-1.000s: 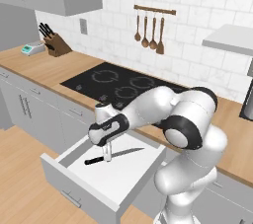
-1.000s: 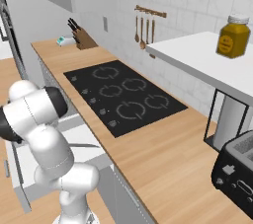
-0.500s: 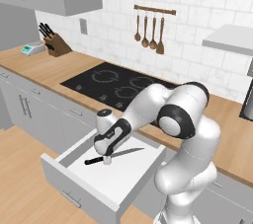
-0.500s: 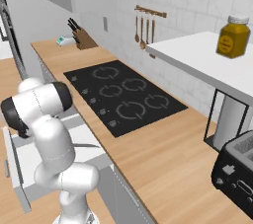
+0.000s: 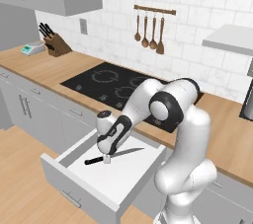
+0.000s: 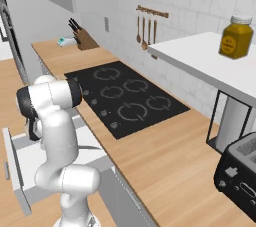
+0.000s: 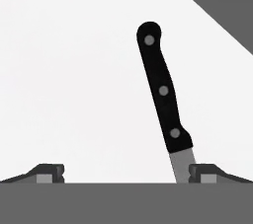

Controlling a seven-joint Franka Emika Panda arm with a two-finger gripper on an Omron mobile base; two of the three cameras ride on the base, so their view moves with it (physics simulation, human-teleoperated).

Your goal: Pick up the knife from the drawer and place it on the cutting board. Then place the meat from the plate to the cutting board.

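Gripper (image 7: 126,173) jaws wide apart, empty; knife (image 7: 160,92) just by one fingertip (image 7: 205,172).

Gripper (image 5: 107,157) over knife (image 5: 112,155) — drawer (image 5: 99,178) pulled open

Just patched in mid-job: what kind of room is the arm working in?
A rendered home kitchen, by the look of it: a black cooktop set in a wooden counter, utensils hanging on a wall rail, and a toaster.
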